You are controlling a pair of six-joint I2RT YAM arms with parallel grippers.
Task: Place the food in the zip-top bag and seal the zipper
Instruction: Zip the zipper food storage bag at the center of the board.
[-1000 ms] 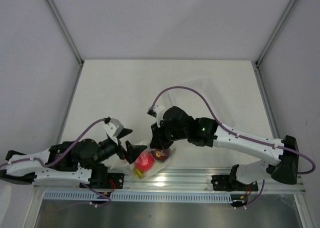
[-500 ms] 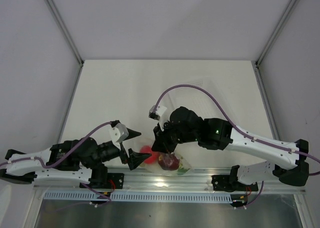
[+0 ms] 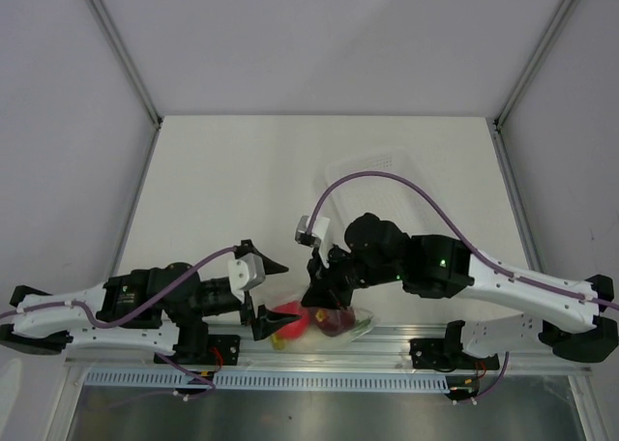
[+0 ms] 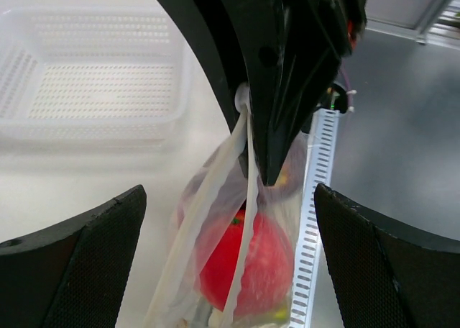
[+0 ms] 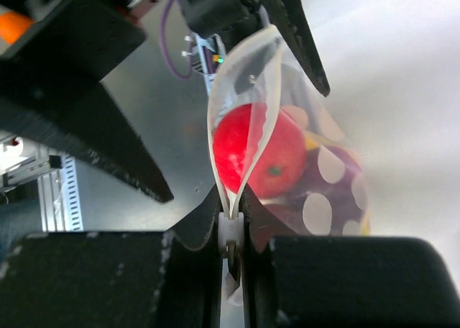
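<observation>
Noted right gripper (image 5: pixel 230 216) clamped on mouth edge of crinkly clear plastic zip-top bag (image 4: pixel 208 198), near-centre on white table (image 3: pixel 222 190), shifted rightward since earlier. Round red toy fruit (image 4: pixel 248 263) inside. Noted left gripper (image 3: pixel 267 294) spread wide, advanced toward bag.

On the white desk (image 3: pixel 222 190), toward the far right: a translucent white perforated tray (image 3: pixel 382 170), rim up. Along the near edge: a silver aluminium rail (image 3: pixel 387 342); just beyond, a white slotted cable duct (image 3: pixel 290 378).
</observation>
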